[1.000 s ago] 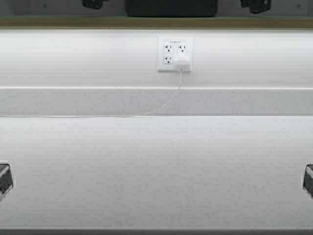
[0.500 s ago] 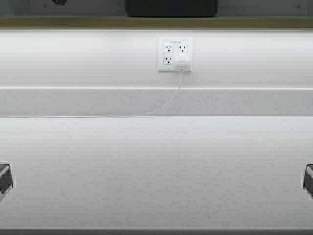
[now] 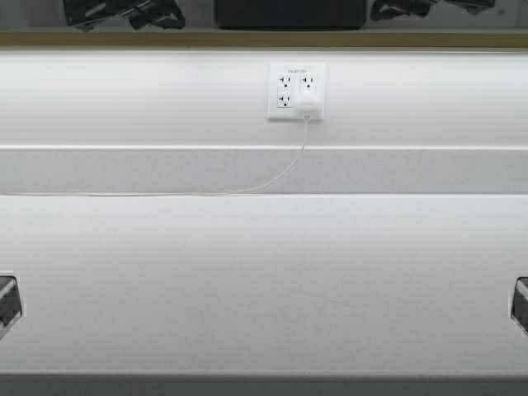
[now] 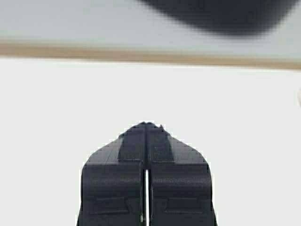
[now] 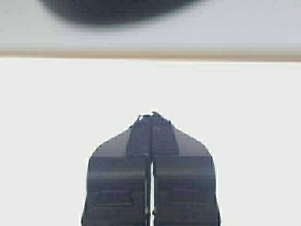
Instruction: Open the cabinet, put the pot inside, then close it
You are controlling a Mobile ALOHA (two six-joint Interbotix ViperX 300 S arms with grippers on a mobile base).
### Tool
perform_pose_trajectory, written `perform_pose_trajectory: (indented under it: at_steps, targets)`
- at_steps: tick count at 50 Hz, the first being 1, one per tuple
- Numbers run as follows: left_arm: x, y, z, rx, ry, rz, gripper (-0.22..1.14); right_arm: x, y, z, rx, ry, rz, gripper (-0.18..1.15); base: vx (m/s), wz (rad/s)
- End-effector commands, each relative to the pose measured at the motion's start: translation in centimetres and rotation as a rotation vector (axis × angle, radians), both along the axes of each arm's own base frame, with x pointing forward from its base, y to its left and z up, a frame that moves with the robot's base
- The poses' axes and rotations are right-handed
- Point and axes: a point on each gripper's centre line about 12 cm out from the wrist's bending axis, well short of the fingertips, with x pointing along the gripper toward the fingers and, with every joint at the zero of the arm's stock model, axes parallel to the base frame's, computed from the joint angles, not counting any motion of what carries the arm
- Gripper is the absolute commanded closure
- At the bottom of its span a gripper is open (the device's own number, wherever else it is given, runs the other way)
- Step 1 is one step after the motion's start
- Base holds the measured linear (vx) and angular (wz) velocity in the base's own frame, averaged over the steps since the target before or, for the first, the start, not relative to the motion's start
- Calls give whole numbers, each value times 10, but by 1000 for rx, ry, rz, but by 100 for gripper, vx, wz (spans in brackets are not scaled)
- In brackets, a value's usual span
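The black pot [image 3: 289, 12] stands on the pale grey floor of the cabinet [image 3: 165, 38], seen only at the top edge of the high view above the cabinet's tan front strip. The cabinet doors are out of view. My left gripper [image 3: 124, 12] is up at the cabinet opening, left of the pot, and my right gripper [image 3: 429, 8] is to the pot's right. In the left wrist view my left gripper [image 4: 146, 125] is shut and empty, below the tan strip [image 4: 94, 51] and the blurred pot [image 4: 221, 16]. In the right wrist view my right gripper [image 5: 151, 115] is shut and empty, with the pot [image 5: 113, 12] above.
A white countertop [image 3: 264, 280] spreads below, with a white backsplash behind it. A wall outlet [image 3: 295, 91] holds a white plug, and its thin cord [image 3: 165, 195] runs left along the counter's back. Dark fittings show at the left edge [image 3: 7, 301] and right edge [image 3: 520, 304].
Both grippers have come down into view at the cabinet opening, after being nearly out of sight half a second ago. The counter's front edge sits slightly higher in the high view.
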Motion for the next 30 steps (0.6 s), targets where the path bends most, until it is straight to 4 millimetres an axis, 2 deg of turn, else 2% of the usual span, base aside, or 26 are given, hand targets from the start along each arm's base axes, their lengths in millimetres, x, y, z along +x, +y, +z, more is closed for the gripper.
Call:
perform_pose_trajectory:
  at_steps: [1,11,30]
  targets:
    - [-16,8,5,-5,-29,-5,85,-10,-2,-3,-2,-5,12,87,-11,2]
    - [-26,14,0,64,-39,-25,85,-20,-4,-9,-39,-65,69,87,-14,3]
    - [-22,12,-9,98,-19,-31,85,0,-15,-3,78,-159,40,87,-20,3]
